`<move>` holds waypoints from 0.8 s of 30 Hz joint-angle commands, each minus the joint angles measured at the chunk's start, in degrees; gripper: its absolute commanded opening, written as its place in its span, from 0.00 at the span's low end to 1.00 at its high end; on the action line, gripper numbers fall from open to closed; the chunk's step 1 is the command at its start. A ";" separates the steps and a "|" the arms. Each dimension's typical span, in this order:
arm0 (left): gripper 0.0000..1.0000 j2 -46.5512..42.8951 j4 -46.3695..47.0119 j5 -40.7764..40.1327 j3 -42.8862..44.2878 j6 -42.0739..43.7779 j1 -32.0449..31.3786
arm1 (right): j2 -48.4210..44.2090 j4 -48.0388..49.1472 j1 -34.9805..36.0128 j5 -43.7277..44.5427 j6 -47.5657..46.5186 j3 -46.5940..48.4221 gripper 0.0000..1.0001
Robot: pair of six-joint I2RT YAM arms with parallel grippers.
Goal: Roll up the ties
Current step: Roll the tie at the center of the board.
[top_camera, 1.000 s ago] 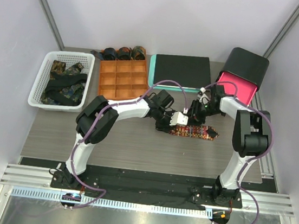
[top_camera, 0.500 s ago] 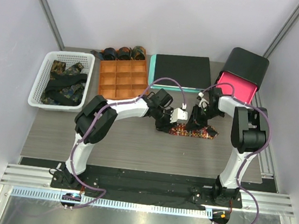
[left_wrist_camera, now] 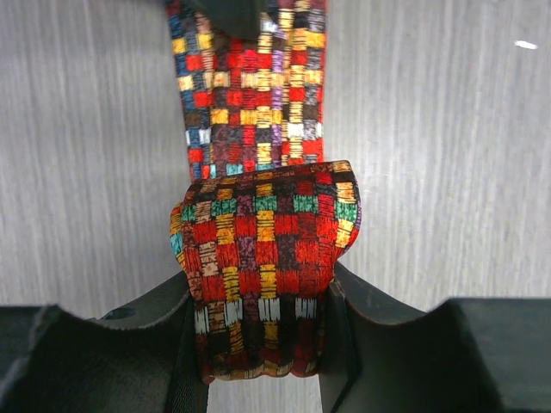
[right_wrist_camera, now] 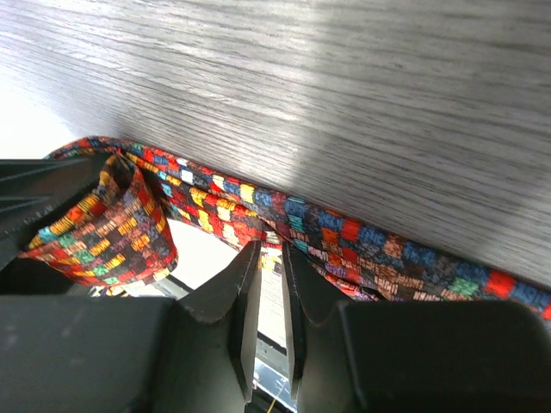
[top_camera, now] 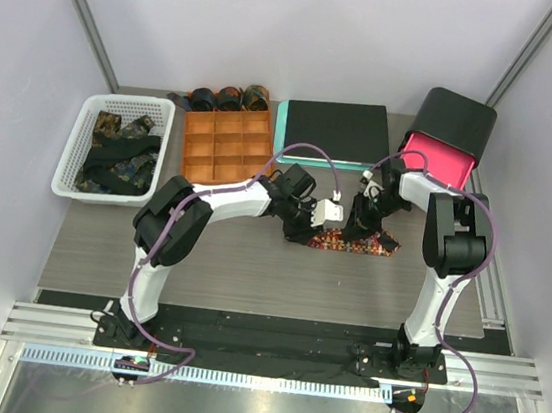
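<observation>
Mid-roll at the table's centre: my left gripper (left_wrist_camera: 258,299) clamps the coiled end of the red-orange check tie (left_wrist_camera: 258,245), one finger (left_wrist_camera: 366,323) pressed on each side of the coil so the turns cannot spring loose. The jaws stand partly apart only because the bundle fills them. The coil sits low against the grey table (left_wrist_camera: 448,172), and the unrolled length runs straight away from it across the wood, which lets the next turn take up fabric evenly.

My right gripper (right_wrist_camera: 263,258) comes in from the other side, over that flat length. Its fingers are drawn almost together, with a thin slit between them, and their tips meet the edge of the strip. Whether they actually nip the cloth or merely rest at it, I cannot tell from here. As I judge it, the job of this hand is to hold the strip taut and in line while the left one winds.

Far left, a white basket (top_camera: 71,169) holds loose dark ties (top_camera: 116,152) waiting their turn. Beside it the orange tray (top_camera: 225,145) has dark rolls (top_camera: 229,97) lined up along its far edge, seemingly finished work, so I reckon this tie is partway done.
</observation>
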 commanded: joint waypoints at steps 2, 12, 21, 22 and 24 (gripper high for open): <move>0.42 1.77 -7.85 -6.06 1.30 0.51 1.65 | 0.71 -0.65 -0.84 7.24 -2.69 -1.56 0.23; 0.44 4.06 -11.28 -6.32 2.88 3.69 0.86 | -9.58 18.77 1.18 -17.03 12.77 -7.27 0.46; 0.47 4.59 -11.11 -6.15 2.79 3.95 0.86 | -7.39 30.89 6.19 -19.67 21.13 -11.58 0.48; 0.48 4.59 -11.11 -6.15 2.79 3.86 0.86 | -7.12 31.25 6.54 -19.58 21.57 -11.49 0.48; 0.48 4.68 -11.11 -6.15 3.05 3.95 0.86 | -6.68 32.30 7.42 -19.58 21.57 -11.40 0.45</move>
